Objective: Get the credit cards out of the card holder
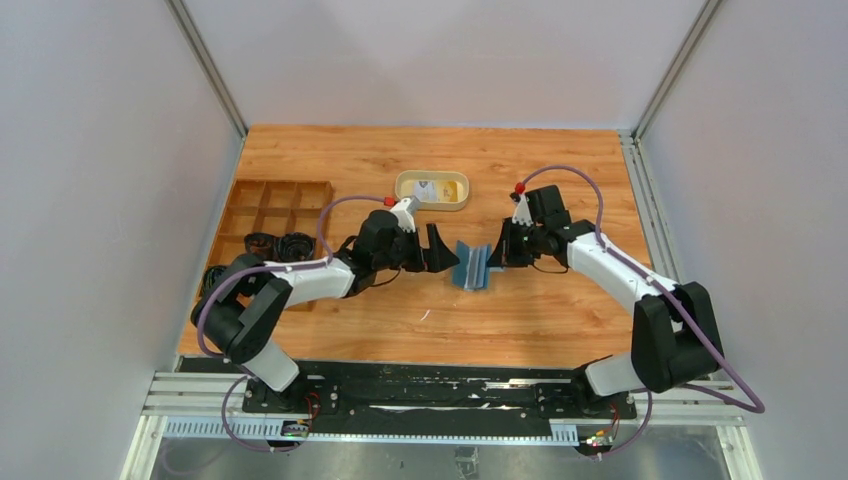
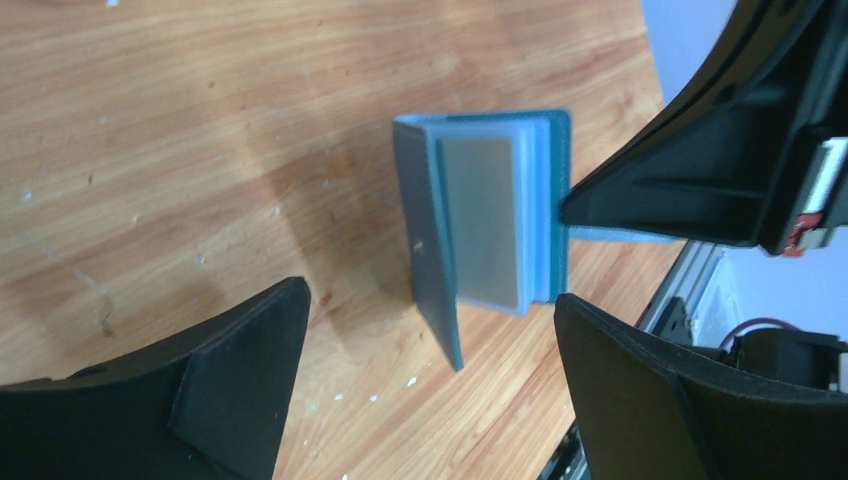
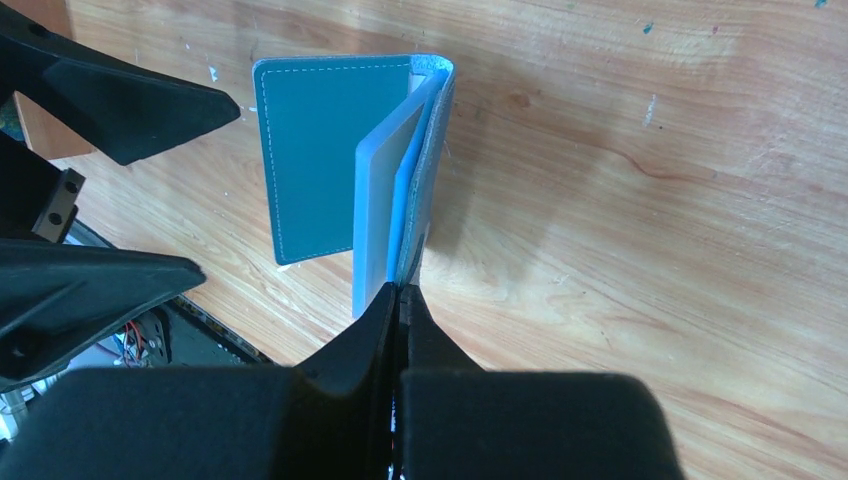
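Your right pincer (image 3: 400,295) gripped the soft wallet (image 3: 310,150); your left pincer (image 1: 442,260) gaped. The card (image 2: 480,220) looked thin and slick, best taken edgewise.

Two robot arms (image 1: 300,280), each ending in one two-finger gripper, so two grippers: the left gripper (image 1: 450,264) and the right gripper (image 1: 498,257), four fingers in all. One card holder (image 1: 474,267), teal-blue, with two covers and several pale blue pocket leaves between them; their exact number cannot be told. One grey card (image 2: 480,222) shows in its front pocket. One oval beige tray (image 1: 432,207) with one whitish card (image 1: 425,190) in it; a yellowish patch beside that may be a second, which cannot be settled. One brown wooden compartment box (image 1: 284,183). Three black round objects (image 1: 295,243) at its near end. One wooden table (image 1: 560,180)
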Tool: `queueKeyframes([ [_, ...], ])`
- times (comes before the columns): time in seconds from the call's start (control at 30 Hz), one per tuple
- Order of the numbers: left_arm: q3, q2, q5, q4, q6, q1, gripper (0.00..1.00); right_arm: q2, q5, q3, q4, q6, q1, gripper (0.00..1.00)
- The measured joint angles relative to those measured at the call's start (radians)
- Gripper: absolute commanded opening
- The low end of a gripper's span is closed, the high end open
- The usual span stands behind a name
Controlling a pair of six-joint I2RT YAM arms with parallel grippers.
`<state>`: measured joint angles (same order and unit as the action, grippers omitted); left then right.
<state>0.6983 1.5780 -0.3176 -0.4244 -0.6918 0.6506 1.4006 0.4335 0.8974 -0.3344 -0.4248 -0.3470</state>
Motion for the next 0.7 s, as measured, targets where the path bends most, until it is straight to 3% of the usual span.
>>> queueKeyframes([
  [0.33,0.016,0.175,-0.094,-0.226,-0.132,0.0,0.83,0.005,0.008,-0.019,0.011,0.006,0.0,0.0],
  [0.43,0.016,0.209,-0.106,-0.245,-0.153,0.0,0.73,0.005,0.009,-0.02,0.013,0.009,0.0,0.0],
  [0.6,0.016,0.201,-0.107,-0.253,-0.151,0.0,0.45,0.005,0.011,-0.022,0.016,0.02,0.0,0.0],
  [0.7,0.016,0.187,-0.105,-0.237,-0.134,0.0,0.35,0.005,0.011,-0.022,0.017,0.026,0.0,0.0],
])
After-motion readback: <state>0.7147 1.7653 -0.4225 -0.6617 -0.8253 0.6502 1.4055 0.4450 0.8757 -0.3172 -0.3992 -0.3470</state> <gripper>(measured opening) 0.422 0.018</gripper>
